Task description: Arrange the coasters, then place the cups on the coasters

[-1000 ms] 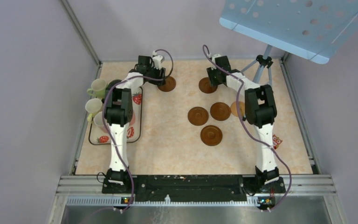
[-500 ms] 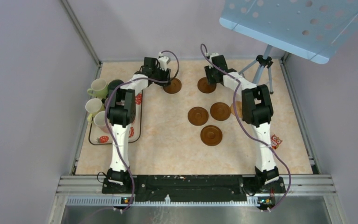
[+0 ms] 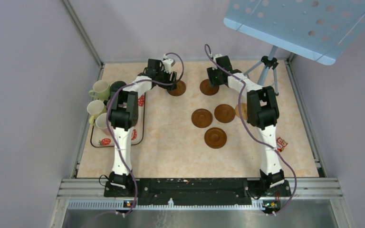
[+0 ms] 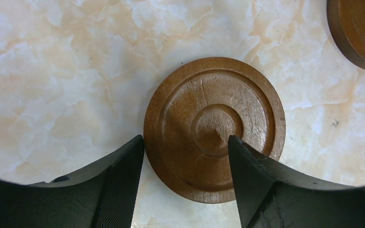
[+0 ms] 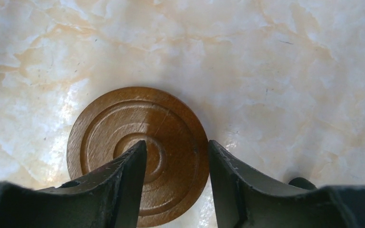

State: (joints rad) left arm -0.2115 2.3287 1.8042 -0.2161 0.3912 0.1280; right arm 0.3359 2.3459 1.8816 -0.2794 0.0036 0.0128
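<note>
Two dark brown coasters lie flat at the back of the table. My left gripper point(image 3: 173, 80) is open over the left coaster point(image 3: 177, 88); in the left wrist view, the left gripper point(image 4: 185, 140) has one finger at the coaster point(image 4: 209, 104) rim and the other above its centre. My right gripper point(image 3: 214, 77) is open over the right coaster point(image 3: 207, 88); in its wrist view, the right gripper point(image 5: 177, 142) straddles the right half of that coaster point(image 5: 104, 128). Three more brown coasters point(image 3: 202, 118) point(image 3: 224, 113) point(image 3: 215, 137) lie mid-table. A tan coaster point(image 3: 239, 110) is half hidden by the right arm. Cups point(image 3: 100, 89) cluster at the left.
The cups stand on and beside a white strawberry-print tray point(image 3: 139, 124) under the left arm, near the left wall. A tripod point(image 3: 270, 63) carrying a blue perforated board point(image 3: 294, 23) stands at the back right. A small owl-print item point(image 3: 282, 143) lies beside the right arm.
Both arms slid their coasters toward the middle, the left one rightward and the right one slightly leftward. Both pairs of jaws have widened off their coasters.
</note>
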